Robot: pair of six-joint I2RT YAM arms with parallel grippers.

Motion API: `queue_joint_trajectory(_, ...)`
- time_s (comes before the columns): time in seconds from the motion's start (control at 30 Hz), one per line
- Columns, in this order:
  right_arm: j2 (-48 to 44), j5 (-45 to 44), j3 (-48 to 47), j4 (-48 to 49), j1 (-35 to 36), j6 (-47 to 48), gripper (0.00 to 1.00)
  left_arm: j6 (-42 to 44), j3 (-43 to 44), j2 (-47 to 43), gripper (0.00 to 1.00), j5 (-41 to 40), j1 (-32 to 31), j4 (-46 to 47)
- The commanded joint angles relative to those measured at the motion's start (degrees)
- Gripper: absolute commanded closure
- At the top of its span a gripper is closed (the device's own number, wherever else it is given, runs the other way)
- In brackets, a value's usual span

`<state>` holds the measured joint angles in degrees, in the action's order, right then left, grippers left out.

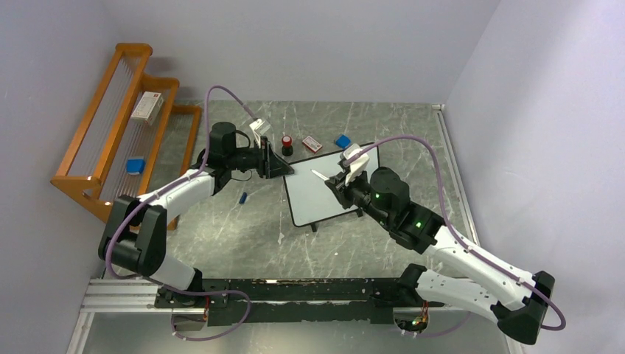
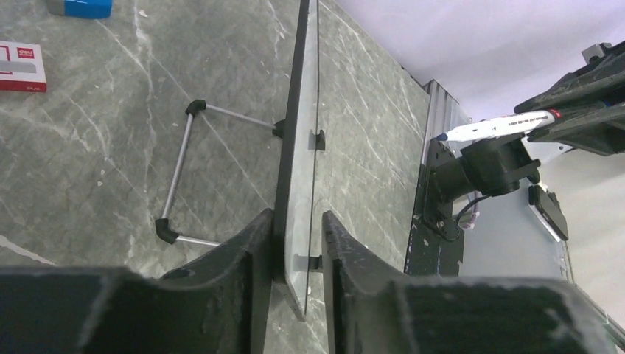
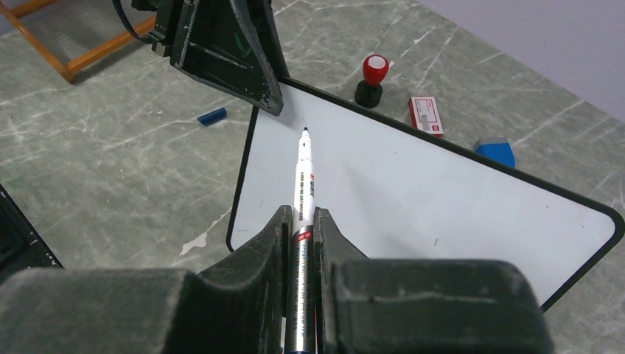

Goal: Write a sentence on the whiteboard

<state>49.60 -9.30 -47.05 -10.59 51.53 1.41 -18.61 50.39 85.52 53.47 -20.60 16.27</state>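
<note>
left fingers [image 2: 254, 254] straddle whiteboard [image 3: 413, 199] edge, clamp unclear | right fingers [image 3: 259, 254] clamp marker [image 3: 303, 173] | advice: steady whiteboard first, touch tip lightly

counter [image 1: 243, 228]: stone look, grey-green with white veins, smooth, bit of a sheen
whiteboard [image 3: 413, 199]: smooth, dullish white face, thin black frame, probably plastic
stand [image 2: 177, 181]: bare silvery metal rod, black plastic-looking corner bits
marker [image 3: 304, 181]: smooth white plastic barrel, slight shine, printed lettering
left claw [image 2: 297, 221], right claw [image 3: 302, 214]: matt black, grainy, kinda rough plastic
rack [image 1: 133, 51]: orange-brown wood, varnished look, thin wire-like rungs
left arm [image 1: 184, 190], right arm [image 1: 479, 267]: smooth white shells, mildly glossy, black joints
cable [image 1: 221, 88]: purple, smooth rubbery-looking sheath
rail [image 1: 118, 295]: bare metal, dull brushed look
stamp [image 3: 374, 70]: shiny red top, matt black base
</note>
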Motion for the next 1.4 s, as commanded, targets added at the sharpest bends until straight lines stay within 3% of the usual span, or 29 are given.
queue_joint_trajectory(0.0, 0.2, -1.4, -0.7, 1.7, 0.8, 0.4, 1.00, -2.0, 0.6, 1.2, 0.72, 5.1, 1.2, 6.6)
queue_joint_trajectory(0.17, 1.0, -4.1, -0.5, 1.7, 2.8, 0.3, 1.00, -0.7, -0.7, 1.0, 0.94, 6.5, 1.2, 6.4)
queue_joint_trajectory(0.5, 5.9, -22.9, -0.7, 3.4, 16.5, 1.5, 1.00, -4.0, -8.5, -2.2, 0.95, 5.8, 1.2, 13.0)
queue_joint_trajectory(0.7, 9.5, -30.9, -1.2, 6.5, 21.9, 0.7, 1.00, -3.5, -8.0, -2.0, 0.95, 4.8, 1.2, 10.9)
queue_joint_trajectory(0.93, 15.3, -33.3, -3.6, 5.5, 22.9, -2.1, 1.00, 2.1, -5.7, -3.4, 0.95, 1.9, 1.2, 1.8)
queue_joint_trajectory(1.37, 22.4, -34.3, -12.9, -3.6, 22.8, -8.1, 1.00, 1.5, -5.3, -3.2, 0.95, 1.9, 1.2, 1.9)
